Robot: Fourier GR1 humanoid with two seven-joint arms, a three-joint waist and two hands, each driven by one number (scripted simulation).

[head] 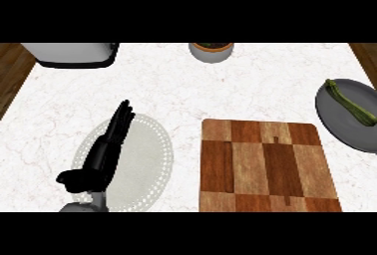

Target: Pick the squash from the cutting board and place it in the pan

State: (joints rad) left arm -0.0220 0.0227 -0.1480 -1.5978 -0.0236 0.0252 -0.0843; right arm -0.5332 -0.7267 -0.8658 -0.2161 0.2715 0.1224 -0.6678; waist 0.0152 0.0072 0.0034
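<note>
Squash [352, 104] in the pan [337, 125], one end at the rim; cutting board [269, 167] bare. Left hand [100, 162] idle, fingers straight, together. A jolt might tip the squash out.

You see through a single head view, looking steeply down from close above the cutting board [269, 167]; the counter [184, 89] stretches beyond and left of it.

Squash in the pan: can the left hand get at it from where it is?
Probably not easily. The squash lies in the pan at the far right edge; the left hand is over the white mat at the left. Nothing tall blocks the way, but the whole cutting board lies between.
</note>
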